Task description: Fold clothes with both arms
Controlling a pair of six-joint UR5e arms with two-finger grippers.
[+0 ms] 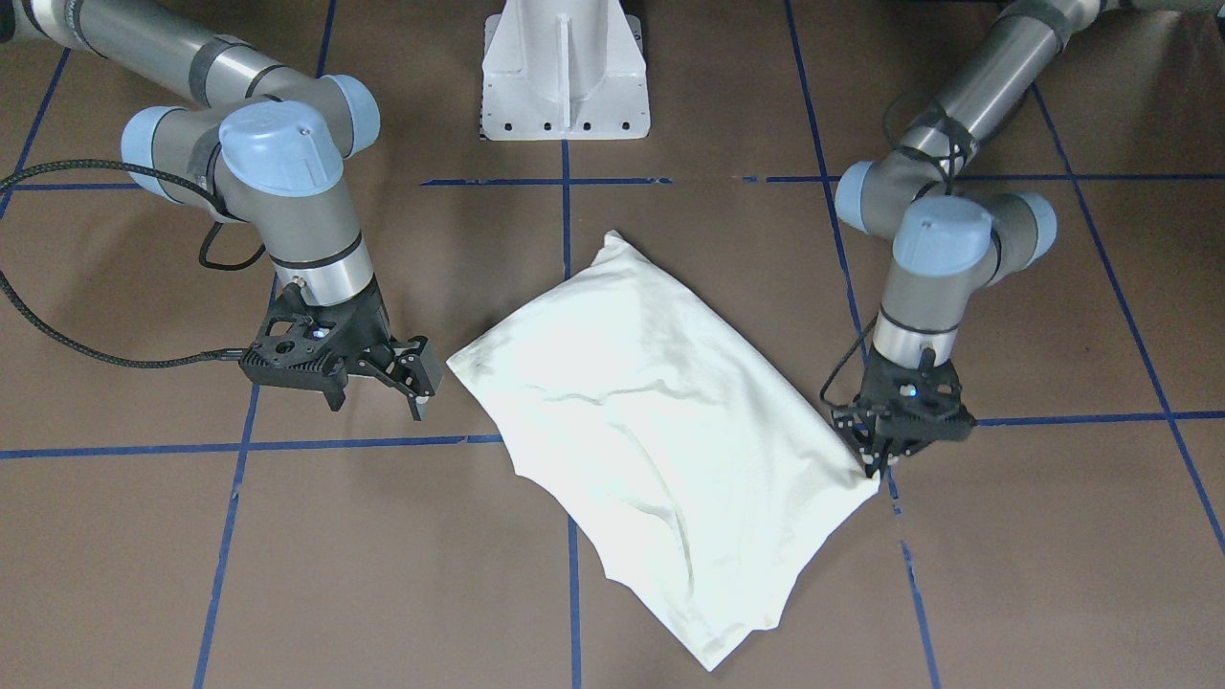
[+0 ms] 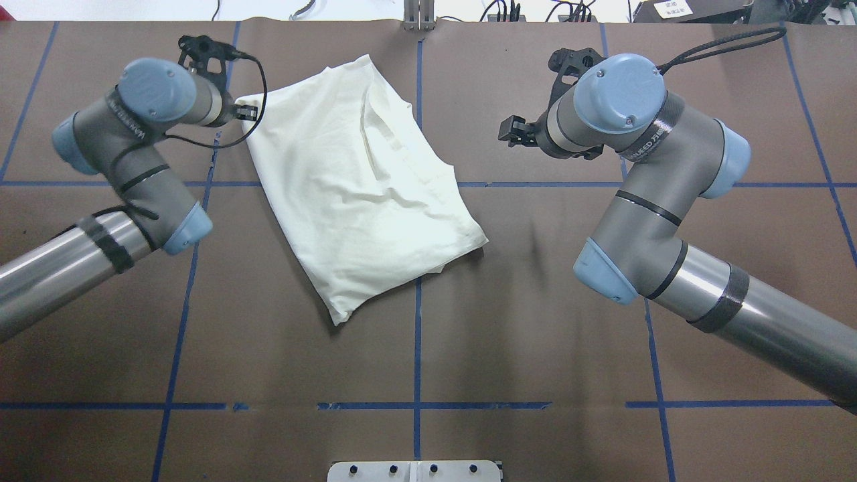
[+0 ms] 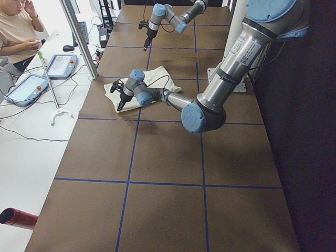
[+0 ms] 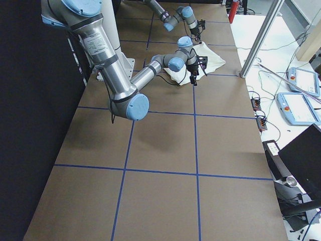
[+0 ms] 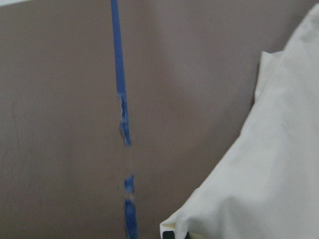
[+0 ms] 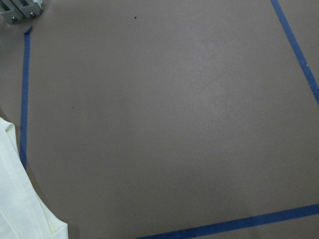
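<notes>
The clothes (image 1: 651, 421) are one cream-white shirt, folded into a slanted rectangle in the middle of the brown table (image 2: 535, 335), plain side up with no print showing. My left gripper (image 1: 875, 466) stands point-down on the shirt's left corner, shut on the fabric. In the left wrist view the cloth (image 5: 269, 174) bunches over a black fingertip. My right gripper (image 1: 422, 385) hangs open just beside the opposite corner, a small gap from the cloth. From overhead, the shirt (image 2: 355, 181) lies between the left gripper (image 2: 245, 111) and the right gripper (image 2: 512, 131).
A white fixed pedestal (image 1: 565, 77) stands at the robot's side of the table. Blue tape lines (image 2: 417, 348) divide the brown surface into squares. A seated person (image 3: 16, 31) and teach pendants (image 3: 26, 86) are beyond the far table edge, near a metal post (image 3: 79, 39).
</notes>
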